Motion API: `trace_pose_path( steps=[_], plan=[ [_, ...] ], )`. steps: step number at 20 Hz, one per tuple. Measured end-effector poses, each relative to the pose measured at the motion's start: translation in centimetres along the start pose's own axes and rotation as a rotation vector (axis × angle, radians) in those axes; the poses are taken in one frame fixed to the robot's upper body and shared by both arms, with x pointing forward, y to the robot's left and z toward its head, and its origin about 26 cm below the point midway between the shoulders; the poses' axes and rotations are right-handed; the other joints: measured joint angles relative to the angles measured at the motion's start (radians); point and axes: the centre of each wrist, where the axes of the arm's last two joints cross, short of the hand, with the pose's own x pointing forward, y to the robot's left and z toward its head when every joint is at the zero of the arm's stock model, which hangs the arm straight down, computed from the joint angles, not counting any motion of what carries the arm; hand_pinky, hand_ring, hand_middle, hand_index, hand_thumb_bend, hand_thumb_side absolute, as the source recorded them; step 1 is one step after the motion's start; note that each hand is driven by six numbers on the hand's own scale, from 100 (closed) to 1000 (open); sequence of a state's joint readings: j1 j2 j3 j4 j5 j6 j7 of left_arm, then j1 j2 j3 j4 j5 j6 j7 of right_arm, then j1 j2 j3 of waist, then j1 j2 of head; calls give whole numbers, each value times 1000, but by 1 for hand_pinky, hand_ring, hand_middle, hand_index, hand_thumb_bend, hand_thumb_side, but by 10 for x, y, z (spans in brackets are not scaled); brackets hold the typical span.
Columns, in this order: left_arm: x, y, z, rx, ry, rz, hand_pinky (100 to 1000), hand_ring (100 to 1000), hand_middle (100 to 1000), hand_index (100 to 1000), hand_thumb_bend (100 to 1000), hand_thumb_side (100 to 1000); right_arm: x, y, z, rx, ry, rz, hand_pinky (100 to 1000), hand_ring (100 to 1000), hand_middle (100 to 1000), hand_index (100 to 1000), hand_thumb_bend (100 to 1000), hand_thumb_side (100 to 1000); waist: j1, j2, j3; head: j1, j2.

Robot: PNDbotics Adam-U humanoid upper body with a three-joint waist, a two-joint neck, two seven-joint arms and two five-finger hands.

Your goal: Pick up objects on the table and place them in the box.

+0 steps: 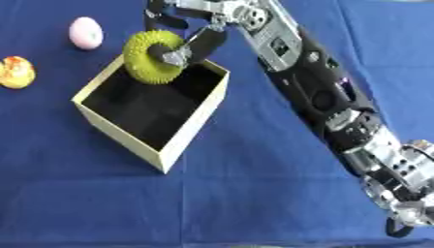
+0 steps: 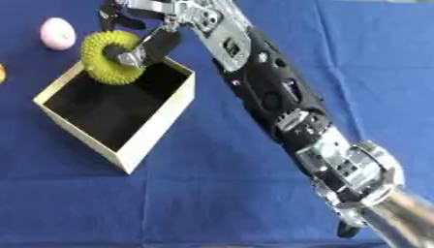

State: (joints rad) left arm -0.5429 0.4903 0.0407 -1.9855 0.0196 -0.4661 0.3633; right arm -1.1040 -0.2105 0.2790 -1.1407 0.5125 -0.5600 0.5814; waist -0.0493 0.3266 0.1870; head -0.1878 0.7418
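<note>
Over box (image 1: 182,140): spiky yellow-green ring (image 1: 146,60), robot hand (image 1: 182,36) gripping.

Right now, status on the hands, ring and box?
Right hand shut on spiky yellow-green ring, over box far rim. Left hand not seen. Pink ball, yellow-orange toy on table.

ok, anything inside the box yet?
The box shows only a dark interior, nothing lying in it. The right hand holds the spiky yellow-green ring over its far corner, hiding that part of the floor.

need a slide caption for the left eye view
Right hand holds a spiky yellow-green ring over the open box; a pink ball and a yellow-orange object wait on the blue cloth.
</note>
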Motion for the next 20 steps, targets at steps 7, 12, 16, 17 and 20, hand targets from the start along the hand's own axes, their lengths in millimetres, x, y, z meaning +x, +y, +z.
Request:
trace_pose_path(
  steps=[7,12,16,17,20],
  plan=[
    [0,1,2,-4,15,-5,767,762,702,809,100,472,0,11,0,53,21,74,894,903,555,858,100,205,0,0,-3,8,0],
    [0,1,4,-6,29,-8,767,763,702,809,100,474,-1,13,3,46,23,86,898,904,524,849,100,166,0,1,-9,13,0],
    [0,2,4,-4,28,-10,767,764,703,810,100,465,-1,0,11,-11,22,91,895,899,476,842,100,100,4,1,-18,20,1],
    [0,3,4,0,29,-13,767,764,704,810,100,465,-1,-8,16,-37,23,100,895,899,475,839,100,100,5,1,-21,23,1],
    [-1,5,6,11,38,-24,765,764,704,808,100,475,3,-35,34,-116,12,142,890,891,468,822,100,100,6,0,-28,33,3]
  ],
)
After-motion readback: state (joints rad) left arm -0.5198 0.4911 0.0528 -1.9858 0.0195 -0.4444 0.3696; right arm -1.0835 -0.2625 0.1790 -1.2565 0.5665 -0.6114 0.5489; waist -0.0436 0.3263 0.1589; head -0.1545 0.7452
